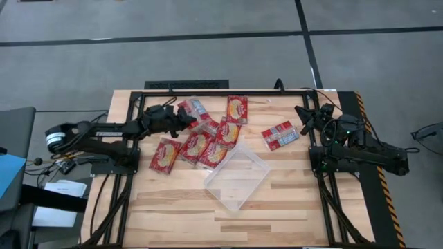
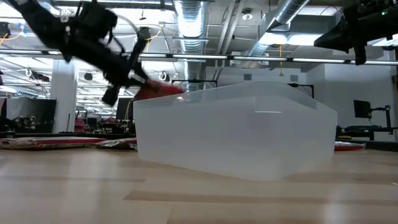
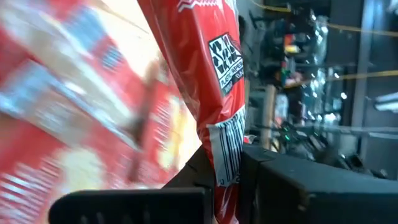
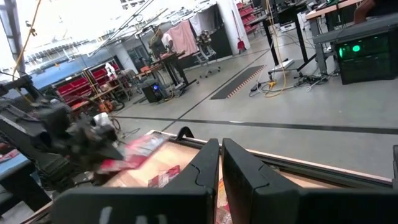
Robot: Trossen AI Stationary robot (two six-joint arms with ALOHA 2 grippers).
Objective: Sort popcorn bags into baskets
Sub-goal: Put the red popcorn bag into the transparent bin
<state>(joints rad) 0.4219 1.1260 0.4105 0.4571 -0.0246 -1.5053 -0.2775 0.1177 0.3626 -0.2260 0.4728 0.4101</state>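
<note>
Popcorn bags (image 1: pixel 208 142): cluster lying left of frame centre on wooden table (image 1: pixel 173 207); one more bag (image 1: pixel 279 135) apart, right of centre. Clear tray (image 1: pixel 237 178) below cluster, holding nothing. Left gripper (image 1: pixel 185 116) at upper left of cluster, clenched on one lifted bag (image 3: pixel 214 93), raised clear of table in low view. Right gripper (image 4: pixel 221 163) parked at upper right, fingers closed, empty. Step in hand, judged: carrying first bag. Next move calls for travel down-right over tray, then release.
</note>
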